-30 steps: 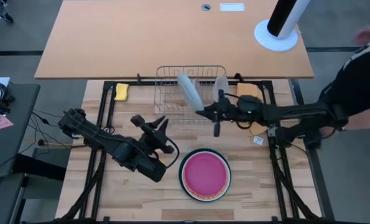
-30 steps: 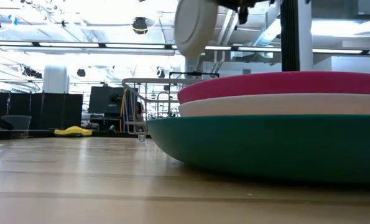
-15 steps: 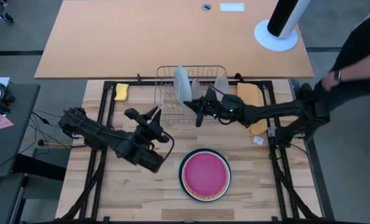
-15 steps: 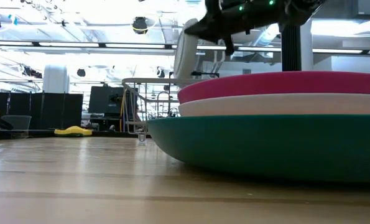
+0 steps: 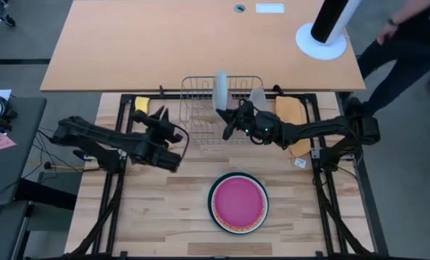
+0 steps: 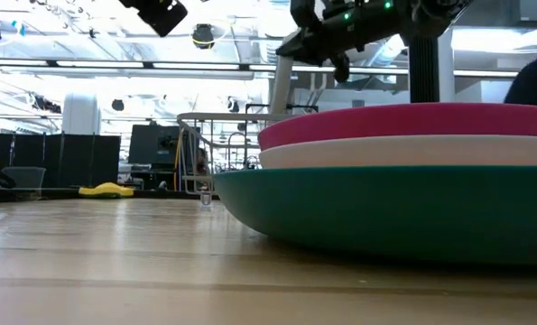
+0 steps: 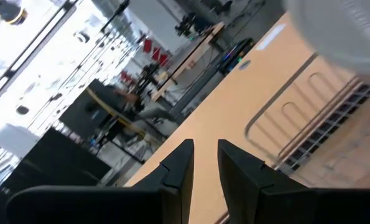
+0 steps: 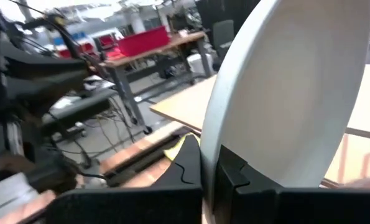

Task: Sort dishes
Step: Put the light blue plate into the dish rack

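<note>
High view: right gripper [image 5: 225, 124] pinches pale grey plate [image 5: 220, 90] upright, seemingly in rack [image 5: 196, 108].

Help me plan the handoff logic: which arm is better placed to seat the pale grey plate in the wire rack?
The right arm. Its tool is shut on the pale grey plate, held upright on edge over the wire rack. The left tool hangs beside the rack holding nothing.

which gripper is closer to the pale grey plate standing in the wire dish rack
Right. The right gripper is clamped on the pale grey plate at the wire dish rack; the left gripper hangs off to the rack's side, apart from the plate.
</note>
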